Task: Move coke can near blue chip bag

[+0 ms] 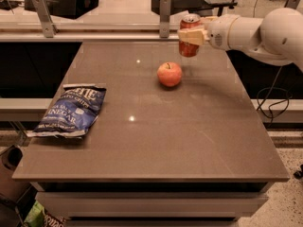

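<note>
The coke can, red with a silver top, hangs upright in the air above the far right part of the table. My gripper is shut on its middle, reaching in from the right on a white arm. The blue chip bag lies flat near the table's left edge, far to the left of and nearer than the can.
A red-orange apple sits on the brown table, just below and left of the can. Metal posts and a rail run along the far edge. A cable hangs off the right side.
</note>
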`<action>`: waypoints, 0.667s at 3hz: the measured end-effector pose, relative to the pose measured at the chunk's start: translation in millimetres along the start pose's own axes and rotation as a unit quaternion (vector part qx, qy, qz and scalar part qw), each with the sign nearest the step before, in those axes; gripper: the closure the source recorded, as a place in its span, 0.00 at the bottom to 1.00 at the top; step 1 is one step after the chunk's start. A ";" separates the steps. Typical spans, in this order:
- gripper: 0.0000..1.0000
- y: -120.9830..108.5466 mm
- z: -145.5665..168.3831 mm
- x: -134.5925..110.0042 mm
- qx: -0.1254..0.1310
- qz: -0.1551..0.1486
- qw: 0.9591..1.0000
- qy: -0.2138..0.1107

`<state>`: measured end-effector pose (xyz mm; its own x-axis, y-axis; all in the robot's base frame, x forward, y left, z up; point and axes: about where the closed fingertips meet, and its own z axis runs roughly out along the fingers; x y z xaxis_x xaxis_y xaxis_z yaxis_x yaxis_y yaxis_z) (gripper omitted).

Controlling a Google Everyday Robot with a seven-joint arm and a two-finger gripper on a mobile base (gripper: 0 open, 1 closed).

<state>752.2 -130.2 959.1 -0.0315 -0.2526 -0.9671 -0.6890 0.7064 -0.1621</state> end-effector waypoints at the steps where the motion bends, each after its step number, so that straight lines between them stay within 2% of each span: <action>1: 1.00 21.6 -22.5 -17.8 -0.010 -0.016 1.000 0.006; 2: 1.00 46.8 -42.3 -33.4 -0.019 -0.027 0.999 0.009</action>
<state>690.3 -116.6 992.1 -0.0063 -0.3023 -0.9532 -0.7169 0.6659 -0.2064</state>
